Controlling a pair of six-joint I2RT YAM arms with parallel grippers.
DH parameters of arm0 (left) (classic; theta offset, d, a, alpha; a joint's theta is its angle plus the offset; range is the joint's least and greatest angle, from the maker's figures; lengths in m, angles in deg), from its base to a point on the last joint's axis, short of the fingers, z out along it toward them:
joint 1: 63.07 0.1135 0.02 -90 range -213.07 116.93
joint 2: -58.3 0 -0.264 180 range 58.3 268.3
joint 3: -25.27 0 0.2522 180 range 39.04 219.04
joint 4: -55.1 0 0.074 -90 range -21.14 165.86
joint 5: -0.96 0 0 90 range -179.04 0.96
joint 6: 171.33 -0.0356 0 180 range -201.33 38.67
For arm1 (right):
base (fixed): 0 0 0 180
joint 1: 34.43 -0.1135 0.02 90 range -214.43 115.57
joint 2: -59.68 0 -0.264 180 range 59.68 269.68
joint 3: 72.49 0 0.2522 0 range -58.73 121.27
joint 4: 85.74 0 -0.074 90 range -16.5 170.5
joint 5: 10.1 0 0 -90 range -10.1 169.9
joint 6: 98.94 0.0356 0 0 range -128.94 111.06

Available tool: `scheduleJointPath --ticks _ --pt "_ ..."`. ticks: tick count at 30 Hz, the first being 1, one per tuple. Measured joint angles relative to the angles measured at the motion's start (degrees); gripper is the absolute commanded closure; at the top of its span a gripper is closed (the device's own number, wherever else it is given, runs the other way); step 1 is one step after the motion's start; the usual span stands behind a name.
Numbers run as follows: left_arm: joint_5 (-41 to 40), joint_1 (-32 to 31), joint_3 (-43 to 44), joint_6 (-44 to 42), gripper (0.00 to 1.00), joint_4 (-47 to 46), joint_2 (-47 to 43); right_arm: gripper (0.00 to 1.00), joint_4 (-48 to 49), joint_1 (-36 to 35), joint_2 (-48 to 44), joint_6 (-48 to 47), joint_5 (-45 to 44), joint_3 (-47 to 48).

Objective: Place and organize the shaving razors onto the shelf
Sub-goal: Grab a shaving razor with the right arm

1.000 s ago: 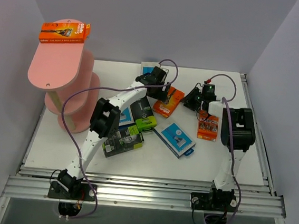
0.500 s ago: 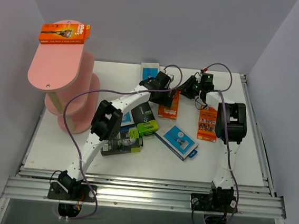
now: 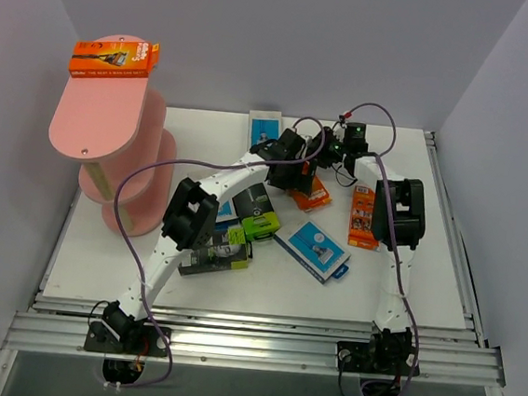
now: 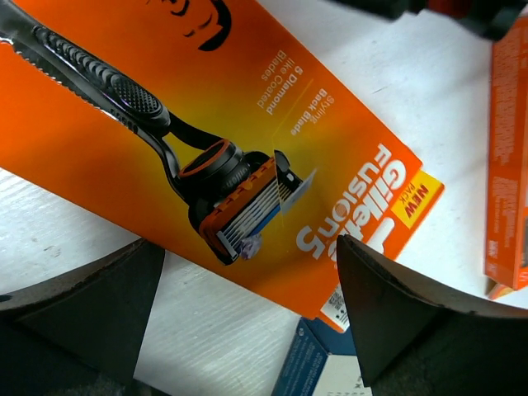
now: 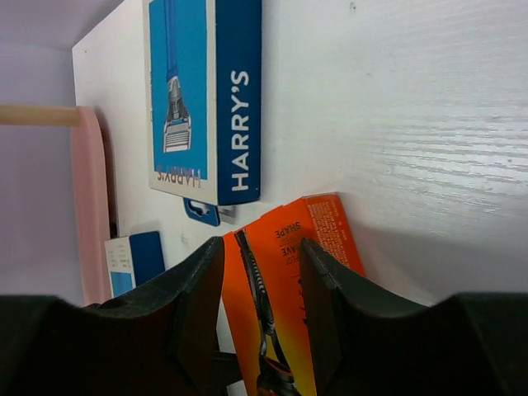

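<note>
An orange razor pack [image 3: 310, 196] [image 4: 247, 140] lies on the white table under my left gripper [image 3: 296, 175] [image 4: 247, 330], whose jaws stand wide open on either side of its printed end without touching it. My right gripper [image 3: 324, 155] [image 5: 260, 305] hovers low at the same pack's [image 5: 285, 330] other end; its jaws are partly open and the pack's face shows through the gap, wider than the gap. The pink shelf [image 3: 98, 126] stands far left with one orange pack [image 3: 114, 57] on its top board.
A second orange pack [image 3: 363, 217] [image 4: 507, 165] lies right of the grippers. Blue packs lie at the back [image 3: 265, 123] [image 5: 206, 99] and in the middle [image 3: 313, 248]. Two black-and-lime packs [image 3: 216, 254] [image 3: 260, 224] sit beside the left arm. Grey walls close in both sides.
My right gripper has swung left and back to the orange pack's far end, opening slightly. The pack has turned and slid a little. The left gripper shifted slightly right, still wide open.
</note>
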Motion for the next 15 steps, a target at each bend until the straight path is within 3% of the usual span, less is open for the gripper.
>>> scheduleJointPath --ticks 10,15 --pt "5.07 0.04 -2.12 3.96 0.06 -6.21 -0.35 0.54 -4.31 1.75 -1.22 -0.57 -0.13 1.97" --pt "7.63 0.04 -8.02 5.68 0.06 -9.77 -3.48 0.54 -7.54 5.11 -9.07 -0.81 -4.24 -1.18"
